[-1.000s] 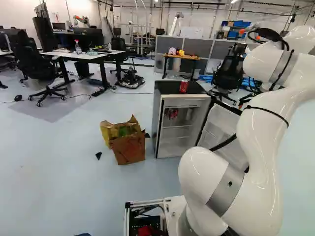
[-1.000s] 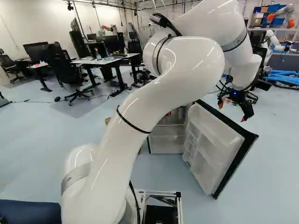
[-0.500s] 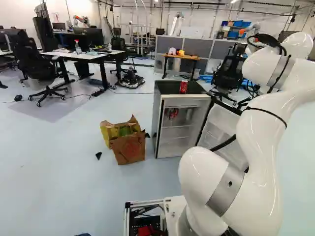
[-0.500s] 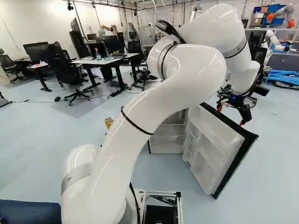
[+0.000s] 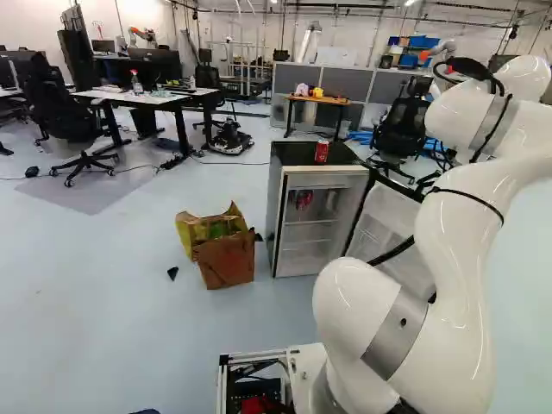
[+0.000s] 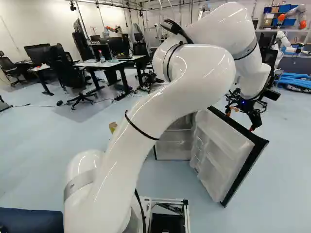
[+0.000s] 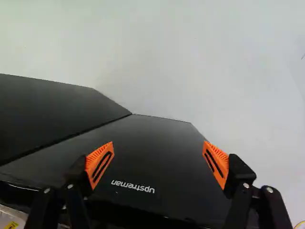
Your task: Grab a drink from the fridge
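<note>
So the fridge [image 5: 274,207] is standing a bit right of centre in the left base view, and its door [image 6: 223,153] is hanging wide open, filling the lower middle-right of the right base view. A red can [image 5: 322,152] is standing upright on the black top of it. Something red [image 5: 302,199] is also showing inside on the upper shelf, but it's too small for me to tell what it is.

The white arm [image 6: 160,102] is arching across the right base view, and the gripper [image 6: 240,121] is hanging right of centre there, around the door's upper edge. In the wrist view the gripper [image 7: 158,163] is spreading its two fingers well apart, orange pads [image 7: 99,164] facing each other, and a black panel [image 7: 157,143] with white print is showing between and ahead of them. Can't tell if they're touching it.

Just left of the fridge in the left base view, a brown paper bag [image 5: 226,261] is sitting on the floor [image 5: 103,285] in front of a yellow bag [image 5: 186,235]. A desk [image 5: 147,97] with a bottle [image 5: 137,84] on it is standing at upper left.
</note>
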Motion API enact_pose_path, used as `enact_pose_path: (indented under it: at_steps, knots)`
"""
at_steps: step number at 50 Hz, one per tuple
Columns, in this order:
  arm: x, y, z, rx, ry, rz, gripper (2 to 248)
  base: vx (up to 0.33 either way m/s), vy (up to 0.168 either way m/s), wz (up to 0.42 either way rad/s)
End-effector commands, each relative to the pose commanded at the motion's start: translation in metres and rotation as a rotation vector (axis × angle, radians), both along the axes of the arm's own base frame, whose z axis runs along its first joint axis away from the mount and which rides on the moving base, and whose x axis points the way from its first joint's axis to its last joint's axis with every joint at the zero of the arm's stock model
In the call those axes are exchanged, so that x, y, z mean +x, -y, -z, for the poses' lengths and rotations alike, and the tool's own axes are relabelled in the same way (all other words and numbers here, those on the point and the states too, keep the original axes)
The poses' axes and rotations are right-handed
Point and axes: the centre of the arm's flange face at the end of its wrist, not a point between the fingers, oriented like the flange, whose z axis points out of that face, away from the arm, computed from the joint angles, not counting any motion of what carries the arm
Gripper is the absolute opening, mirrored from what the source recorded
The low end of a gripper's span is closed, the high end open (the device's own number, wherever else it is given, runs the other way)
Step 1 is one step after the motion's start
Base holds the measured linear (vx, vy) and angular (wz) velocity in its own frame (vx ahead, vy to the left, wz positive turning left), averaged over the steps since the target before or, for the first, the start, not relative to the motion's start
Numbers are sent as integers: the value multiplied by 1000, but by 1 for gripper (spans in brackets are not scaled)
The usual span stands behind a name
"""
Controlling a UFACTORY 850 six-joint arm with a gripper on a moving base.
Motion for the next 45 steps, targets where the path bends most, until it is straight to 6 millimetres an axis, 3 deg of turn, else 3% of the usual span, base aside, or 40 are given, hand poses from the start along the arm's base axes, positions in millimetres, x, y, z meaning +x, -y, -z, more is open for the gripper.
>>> enact_pose_path:
  at_steps: [45]
  knots:
    - [-24,-26,-1,41,-31,5,247,0,0,0]
